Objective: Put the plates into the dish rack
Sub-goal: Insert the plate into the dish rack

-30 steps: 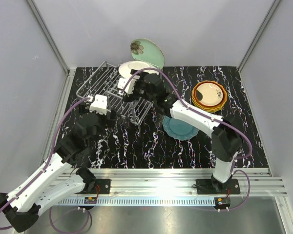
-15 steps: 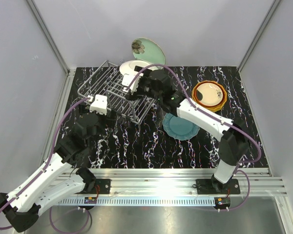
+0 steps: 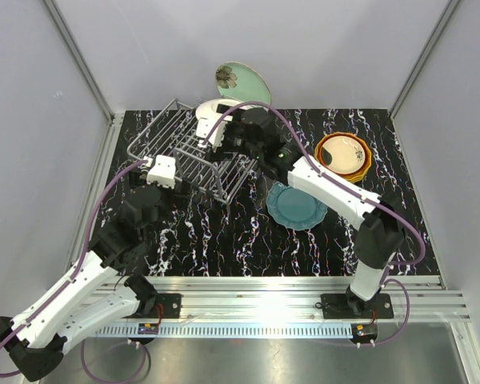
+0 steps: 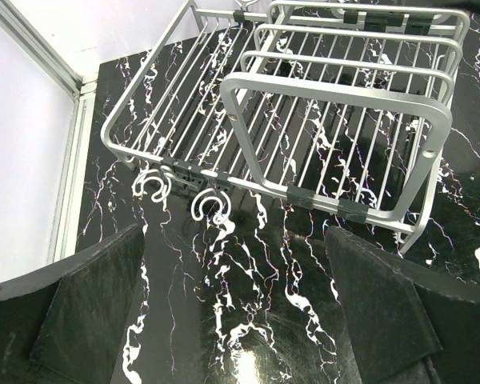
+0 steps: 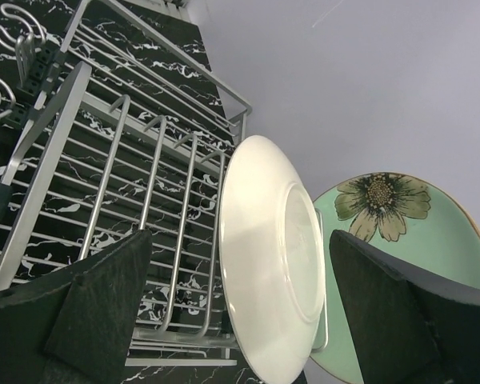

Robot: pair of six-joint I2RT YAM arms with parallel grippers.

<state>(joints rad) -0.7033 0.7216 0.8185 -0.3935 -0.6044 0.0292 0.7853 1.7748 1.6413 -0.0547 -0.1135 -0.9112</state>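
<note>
The glossy cream-white round plate (image 5: 264,320) stands on edge at the far end of the silver wire dish rack (image 4: 336,92). Its lower rim drops in among the upright hoop bars there, though the exact slot is hidden. It probably stands this way so the bars carry its weight and the slots nearer the arms are left free for the others. It looks smooth and unpatterned, with a soft sheen on its curved flank and a circular ring on the face turned away from the back wall. The right gripper (image 5: 237,237) has its 2 dark fingers spread wide, 1 on each side of the plate, and neither appears to touch it, which reads as a release with room to back off without nudging the rim. Just behind, a mint green plate with a painted flower (image 5: 400,240) leans against the wall, outside the rack. The left gripper (image 4: 234,232) hangs over the black marbled table (image 3: 224,232) on the near side of the rack, fingers apart and holding nothing, seemingly kept out of the way. Well apart to the right, 1 dark teal plate (image 3: 296,206) lies flat, and beyond it sits a stack of orange-rimmed plates with a cream centre on top (image 3: 342,156), all not yet loaded
</note>
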